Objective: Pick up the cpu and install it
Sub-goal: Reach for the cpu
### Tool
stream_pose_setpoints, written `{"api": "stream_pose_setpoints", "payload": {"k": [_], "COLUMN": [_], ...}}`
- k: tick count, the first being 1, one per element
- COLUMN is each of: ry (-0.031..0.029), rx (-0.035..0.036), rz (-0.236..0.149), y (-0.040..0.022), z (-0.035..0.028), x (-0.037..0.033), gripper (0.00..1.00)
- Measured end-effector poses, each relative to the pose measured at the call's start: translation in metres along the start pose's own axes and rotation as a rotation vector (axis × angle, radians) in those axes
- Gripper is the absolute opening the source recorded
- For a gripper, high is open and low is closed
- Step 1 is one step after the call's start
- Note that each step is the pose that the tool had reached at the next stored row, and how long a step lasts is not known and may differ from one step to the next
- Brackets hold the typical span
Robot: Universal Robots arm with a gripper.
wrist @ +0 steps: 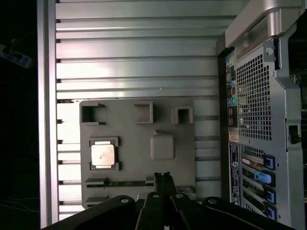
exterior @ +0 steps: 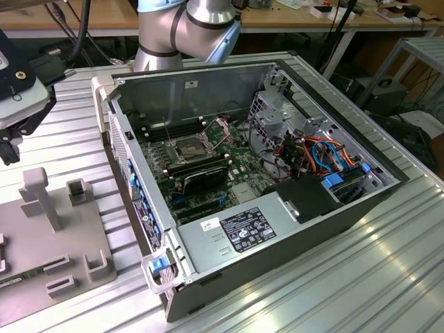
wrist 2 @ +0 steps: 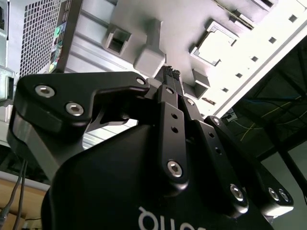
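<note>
First wrist view: the cpu [wrist: 103, 154] is seen seated in its nest on the grey fixture plate [wrist: 184, 163], untouched. The gripper [wrist: 163, 176] is held near it, pinched together on nothing. Pick-up is judged not yet begun; an opened grip, centred over the cpu, is called for.

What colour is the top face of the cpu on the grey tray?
Silvery-tan metallic, with no pattern; the cpu shows best in the first wrist view.
</note>
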State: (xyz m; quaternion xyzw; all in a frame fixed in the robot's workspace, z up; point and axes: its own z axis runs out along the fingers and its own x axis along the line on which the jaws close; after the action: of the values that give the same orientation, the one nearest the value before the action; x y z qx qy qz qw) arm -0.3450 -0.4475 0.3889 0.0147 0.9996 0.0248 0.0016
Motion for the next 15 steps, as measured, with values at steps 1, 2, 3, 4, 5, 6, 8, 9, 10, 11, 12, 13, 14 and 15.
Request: {"api": "stream_pose_setpoints", "payload": {"k": [1, 2, 3, 4, 5, 6, 8, 9, 10, 11, 12, 13, 14, 15], "ry": [-0.0001, -0.0001, -0.0001, -0.0001, -0.0001, -0.0001, -0.0001, -0.0001, -0.0001, -0.0001, -0.0001, 0.0, 0.0001, -0.0001], "rx": [0.0, -0.0001, -0.0001, -0.0001, -0.0001, -0.0001, -0.0001, -0.0001, -0.0001, -0.0001, -0.0001, -0.0001, 0.0, -0.0001], "rz": [0.0, 0.0, 0.0, 0.0, 0.0, 0.0, 0.0, 0.0, 0.0, 0.0, 0.0, 0.0, 0.0, 0.0], "y": [-0.0001, -0.0002, -0.0003, -0.0003, -0.0004, -0.0004, -0.0004, -0.0004, -0.0004, -0.0004, -0.0004, -0.0004, -0.0004, -0.0004], "z": [0.0, 0.0, 0.0001, 0.0, 0.0001, 0.0001, 0.0001, 0.0001, 0.0001, 0.0001, 0.0001, 0.0001, 0.0003, 0.0007], "x": [0.0015, 0.0032, 0.0043, 0.0051, 0.0054, 0.0054, 0.0055, 0.0056, 0.0056, 0.0056, 0.0056, 0.0056, 0.0056, 0.0056], "gripper": [0.11, 0.11, 0.11, 0.11, 0.11, 0.11, 0.11, 0.11, 0.11, 0.11, 0.11, 0.11, 0.11, 0.11]}}
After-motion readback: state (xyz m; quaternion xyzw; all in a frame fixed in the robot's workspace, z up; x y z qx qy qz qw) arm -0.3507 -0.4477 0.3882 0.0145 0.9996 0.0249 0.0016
